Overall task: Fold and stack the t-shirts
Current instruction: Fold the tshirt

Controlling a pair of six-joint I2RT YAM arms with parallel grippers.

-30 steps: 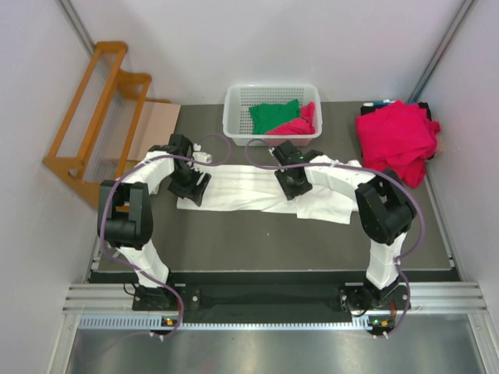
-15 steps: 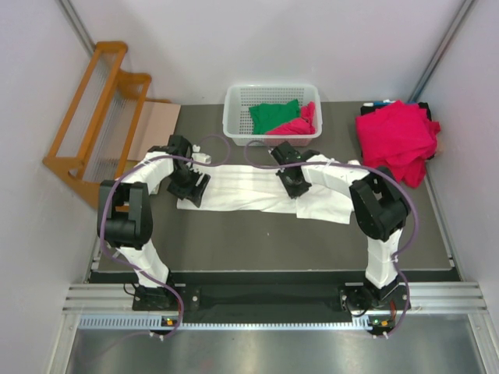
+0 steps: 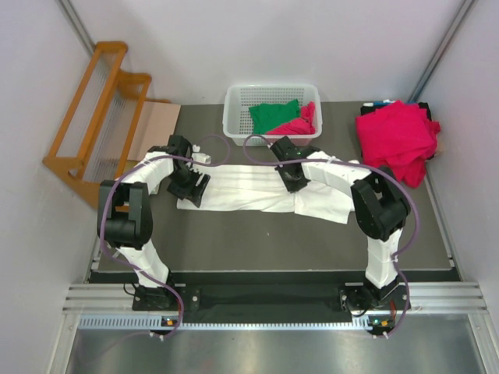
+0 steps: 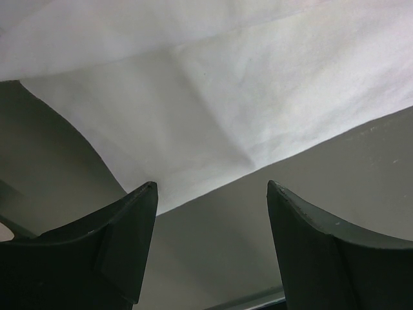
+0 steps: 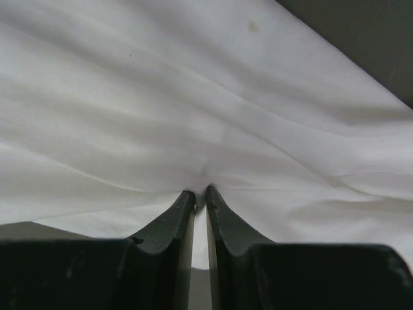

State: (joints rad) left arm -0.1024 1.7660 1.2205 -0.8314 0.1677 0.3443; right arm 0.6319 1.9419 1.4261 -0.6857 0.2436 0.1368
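Observation:
A large white t-shirt (image 3: pixel 242 191) lies spread in a long band across the dark table (image 3: pixel 257 241). My left gripper (image 3: pixel 189 189) hovers over its left end, open. In the left wrist view its fingers straddle the shirt's near edge (image 4: pixel 213 110), and the gripper (image 4: pixel 211 187) holds nothing. My right gripper (image 3: pixel 290 179) is at the shirt's middle. Seen from the right wrist, that gripper (image 5: pixel 201 190) is shut on a pinched fold of the white cloth (image 5: pixel 193 97), which puckers at the fingertips. A green t-shirt (image 3: pixel 274 115) and a crimson-pink one (image 3: pixel 300 125) lie in the basket.
The white lattice basket (image 3: pixel 232 117) stands at the far middle of the table. A heap of crimson-pink t-shirts (image 3: pixel 398 140) sits at the far right. An orange wooden rack (image 3: pixel 97 109) and a cardboard sheet (image 3: pixel 156 125) lie at the far left.
My right gripper has closed on the white cloth and shifted slightly toward the far side, drawing the shirt into a pucker. The left arm has not moved.

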